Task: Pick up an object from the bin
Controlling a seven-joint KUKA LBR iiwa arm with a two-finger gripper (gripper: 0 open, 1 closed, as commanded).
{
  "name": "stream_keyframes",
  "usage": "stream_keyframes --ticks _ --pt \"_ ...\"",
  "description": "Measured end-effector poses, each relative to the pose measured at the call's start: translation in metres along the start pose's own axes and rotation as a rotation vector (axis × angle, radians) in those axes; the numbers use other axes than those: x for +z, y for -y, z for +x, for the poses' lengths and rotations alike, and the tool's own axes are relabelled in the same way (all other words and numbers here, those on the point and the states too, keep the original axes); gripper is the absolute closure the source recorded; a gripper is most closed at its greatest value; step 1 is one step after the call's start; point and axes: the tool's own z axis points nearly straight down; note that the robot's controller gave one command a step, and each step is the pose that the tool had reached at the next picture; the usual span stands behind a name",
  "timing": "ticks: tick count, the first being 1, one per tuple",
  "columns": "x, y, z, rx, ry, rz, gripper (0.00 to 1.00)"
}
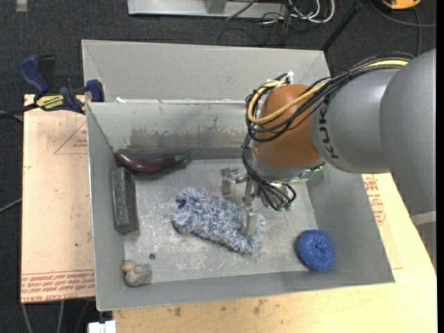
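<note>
My gripper (pixel 240 203) hangs over the middle of the bin with its two metal fingers apart, so it is open. One fingertip (pixel 251 222) presses into the right end of a fuzzy blue-and-white knitted cloth (pixel 208 217) lying crumpled on the bin floor. The other fingertip (pixel 228 184) stands just beyond the cloth's far edge. Nothing is clamped between the fingers.
A purple eggplant (pixel 149 162) lies along the back wall at the left. A long grey block (pixel 125 200) lies by the left wall, and a small grey-brown lump (pixel 137 272) sits in the front left corner. A blue scrubby ball (pixel 316 249) rests at the front right.
</note>
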Motion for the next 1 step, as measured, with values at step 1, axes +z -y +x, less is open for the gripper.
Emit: stream_keyframes --ticks 1 --pt "0.0112 0.0179 0.0144 0.109 0.006 -0.004 1.0"
